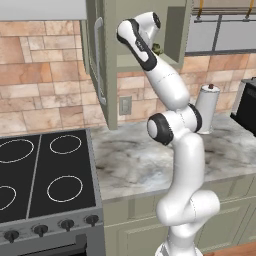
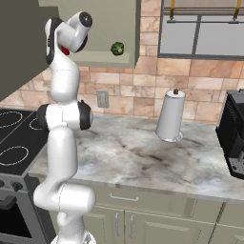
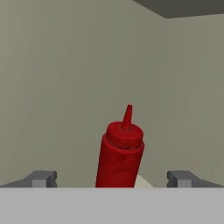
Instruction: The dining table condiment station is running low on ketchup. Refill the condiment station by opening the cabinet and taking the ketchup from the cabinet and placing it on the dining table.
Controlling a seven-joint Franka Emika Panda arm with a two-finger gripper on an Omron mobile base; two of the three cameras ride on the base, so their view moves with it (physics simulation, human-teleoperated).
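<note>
The sage-green cabinet [image 1: 176, 30] stands open, its door [image 1: 106, 70] swung out to the left with the metal bar handle [image 1: 98, 60] facing me. Inside, a red ketchup bottle [image 3: 120, 155] with a pointed nozzle stands upright against the pale back wall. My gripper [image 3: 116, 178] is open, its two fingertips [image 3: 43, 178] spread wide to either side of the bottle's lower body without touching it. A sliver of the red ketchup [image 2: 65, 50] shows behind the wrist in the right base view. The dining table is out of view.
A small green vegetable [image 2: 117, 48] lies on the cabinet shelf right of the hand. Below are the marbled counter [image 1: 135, 160], a black stove [image 1: 45, 175] at left, a paper towel roll [image 2: 170, 116] and a black appliance [image 2: 233, 133]; a grey glass-paned cabinet [image 2: 200, 33] is on the wall at upper right.
</note>
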